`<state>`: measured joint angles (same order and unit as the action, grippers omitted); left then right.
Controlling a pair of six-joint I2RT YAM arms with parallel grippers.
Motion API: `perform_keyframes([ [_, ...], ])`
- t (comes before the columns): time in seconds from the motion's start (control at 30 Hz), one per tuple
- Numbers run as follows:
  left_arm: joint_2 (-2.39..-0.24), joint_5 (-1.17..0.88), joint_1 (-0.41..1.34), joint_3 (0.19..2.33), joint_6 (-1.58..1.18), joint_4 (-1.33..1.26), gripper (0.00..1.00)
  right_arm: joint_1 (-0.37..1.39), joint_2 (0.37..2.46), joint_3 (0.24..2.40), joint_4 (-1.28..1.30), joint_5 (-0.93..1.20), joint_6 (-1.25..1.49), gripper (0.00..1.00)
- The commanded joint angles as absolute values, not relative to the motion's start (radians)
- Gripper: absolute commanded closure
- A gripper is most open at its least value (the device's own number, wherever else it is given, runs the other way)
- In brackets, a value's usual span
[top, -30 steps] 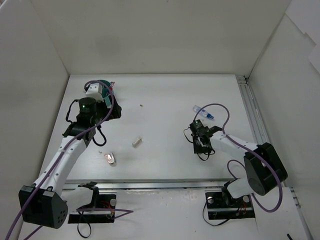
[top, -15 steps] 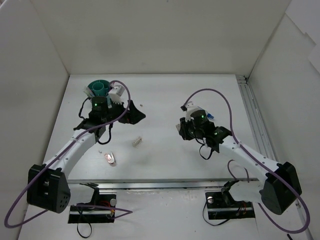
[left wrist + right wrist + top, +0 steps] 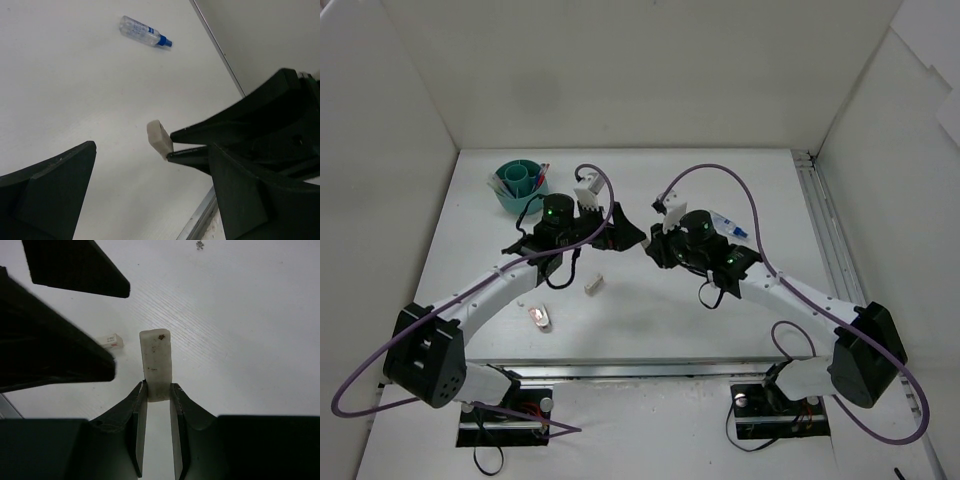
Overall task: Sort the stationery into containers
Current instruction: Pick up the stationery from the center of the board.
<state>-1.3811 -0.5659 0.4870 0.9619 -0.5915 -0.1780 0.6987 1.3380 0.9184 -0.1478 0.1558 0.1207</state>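
Note:
My right gripper [image 3: 157, 386] is shut on a beige eraser block [image 3: 156, 365], which sticks out past its fingertips above the table. My left gripper [image 3: 150, 150] is open, with that same eraser [image 3: 159, 139] between its two spread fingers [image 3: 50, 195]. In the top view the two grippers meet tip to tip at the table's middle, the left [image 3: 628, 236] and the right [image 3: 650, 248]. The teal cup [image 3: 520, 185] stands at the far left with pens in it. A blue-white tube [image 3: 730, 222] lies at the right and also shows in the left wrist view [image 3: 145, 36].
A second small eraser [image 3: 592, 284] lies on the table below the grippers and also shows in the right wrist view [image 3: 110, 341]. A small pale object with a red mark [image 3: 540, 318] lies near the front left. A metal rail [image 3: 825, 230] runs along the right edge.
Both arms have swung in to the table's middle. The left gripper left the cup and moved right. The right gripper moved left with the eraser until the two met.

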Motion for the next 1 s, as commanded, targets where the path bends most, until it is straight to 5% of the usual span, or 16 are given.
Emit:
perform_keyframes([
  [0.0,-1.376,-0.434,0.506,1.031,-0.634,-0.223,0.12,0.729,1.325,0.959,-0.302,0.164,0.107,0.98],
  [0.17,-1.394,-0.425,0.506,1.040,-0.644,-0.219,0.22,0.755,1.319,0.948,-0.336,0.155,0.098,0.97],
  [0.57,-1.420,-0.523,0.515,1.039,-0.663,-0.276,1.00,0.770,1.351,0.962,-0.371,-0.032,0.140,0.95],
  [0.73,-1.408,-0.482,0.515,1.063,-0.618,-0.255,1.00,0.769,1.356,0.977,-0.370,-0.057,0.135,0.64],
  [0.8,-1.387,-0.447,0.490,1.089,-0.582,-0.215,1.00,0.770,1.350,0.974,-0.368,-0.078,0.133,0.42],
  [0.97,-1.345,-0.309,0.346,1.147,-0.516,-0.146,1.00,0.767,1.312,0.962,-0.345,-0.115,0.106,0.21],
])
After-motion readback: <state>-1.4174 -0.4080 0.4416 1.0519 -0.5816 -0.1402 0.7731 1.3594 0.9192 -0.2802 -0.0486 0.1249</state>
